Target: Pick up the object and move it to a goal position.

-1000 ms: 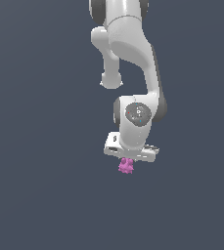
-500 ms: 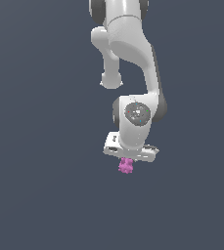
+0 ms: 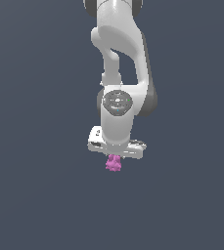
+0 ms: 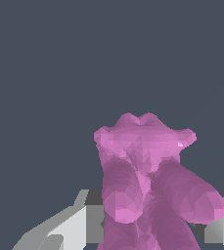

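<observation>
The object [image 3: 113, 163] is a small magenta-pink bumpy lump. It hangs just under my white gripper [image 3: 114, 159] in the exterior view, lifted off the flat dark surface. In the wrist view the object [image 4: 144, 161] fills the middle, large and close, between the two grey fingers [image 4: 72, 225]. The gripper is shut on it. The fingertips are mostly hidden behind the lump and the hand.
The white arm [image 3: 121, 58] comes down from the top of the exterior view. All around is a plain dark grey-blue surface [image 3: 35, 195] with nothing else showing on it.
The arm has carried the object toward the exterior view's left and slightly up. The grip on the lump has stayed the same.
</observation>
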{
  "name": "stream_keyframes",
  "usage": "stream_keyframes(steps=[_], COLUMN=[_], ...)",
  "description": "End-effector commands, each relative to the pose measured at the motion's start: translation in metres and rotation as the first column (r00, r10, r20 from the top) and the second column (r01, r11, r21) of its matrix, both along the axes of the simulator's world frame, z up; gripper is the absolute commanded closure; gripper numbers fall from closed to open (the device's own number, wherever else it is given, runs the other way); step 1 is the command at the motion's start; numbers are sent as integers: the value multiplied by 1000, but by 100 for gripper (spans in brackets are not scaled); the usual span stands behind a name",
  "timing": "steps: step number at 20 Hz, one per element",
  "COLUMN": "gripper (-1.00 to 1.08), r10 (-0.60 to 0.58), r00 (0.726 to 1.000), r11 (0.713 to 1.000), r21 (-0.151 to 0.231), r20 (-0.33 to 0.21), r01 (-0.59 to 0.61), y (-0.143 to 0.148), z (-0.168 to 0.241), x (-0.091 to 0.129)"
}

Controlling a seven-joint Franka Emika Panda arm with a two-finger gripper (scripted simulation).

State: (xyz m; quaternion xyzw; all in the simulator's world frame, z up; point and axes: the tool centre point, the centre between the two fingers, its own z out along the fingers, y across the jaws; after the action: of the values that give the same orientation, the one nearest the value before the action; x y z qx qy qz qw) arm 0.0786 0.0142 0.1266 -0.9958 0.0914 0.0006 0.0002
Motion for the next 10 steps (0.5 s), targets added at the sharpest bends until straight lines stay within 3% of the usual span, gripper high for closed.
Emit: stream_keyframes(steps=[1, 10], gripper=[108, 108], r10=[-1, -1], r00=[1000, 1000], r11=[1000, 1000], r21=[0, 0], r20=[1, 1], r01=[1, 1], y=[-23, -106], z=[19, 85], x=[2, 13])
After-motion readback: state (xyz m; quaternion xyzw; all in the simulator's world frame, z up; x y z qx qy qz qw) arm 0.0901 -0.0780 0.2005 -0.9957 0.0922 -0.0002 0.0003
